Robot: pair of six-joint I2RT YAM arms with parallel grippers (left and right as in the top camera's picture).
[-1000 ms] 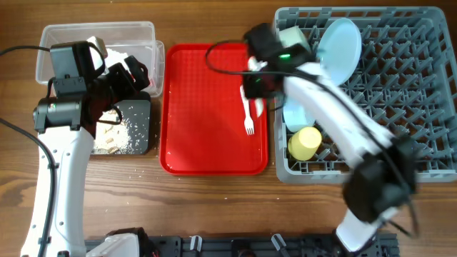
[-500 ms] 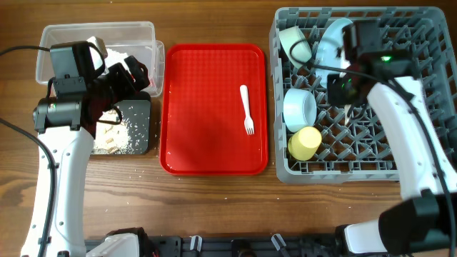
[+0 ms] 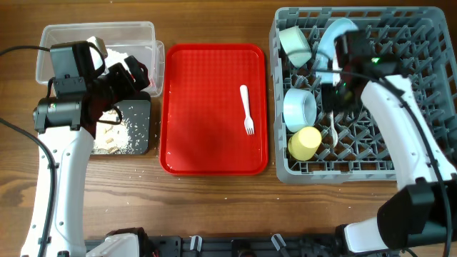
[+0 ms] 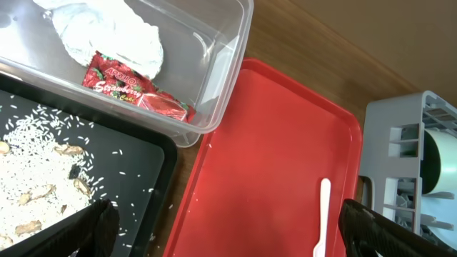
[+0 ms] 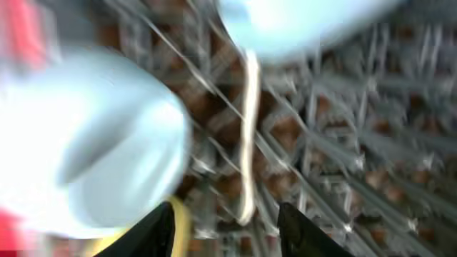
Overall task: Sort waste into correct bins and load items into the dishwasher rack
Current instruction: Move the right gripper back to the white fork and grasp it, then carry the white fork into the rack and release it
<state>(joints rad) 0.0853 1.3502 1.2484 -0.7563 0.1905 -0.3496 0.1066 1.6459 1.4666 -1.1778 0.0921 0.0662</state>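
Overhead | white plastic fork [image 3: 246,111] flat on red tray [image 3: 207,143] | likely light, stiff, slick, thin: pinch across mid-handle | right gripper [image 5: 230,232] spread, empty, above white plastic spoon [image 5: 249,135] in dishwasher rack [image 3: 421,107] | left gripper [image 4: 235,232] wide

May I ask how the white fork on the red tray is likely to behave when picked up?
The white fork looks thin and plastic, so probably light and fairly stiff. Lying flat on the red tray, it may skid rather than lift when pinched.
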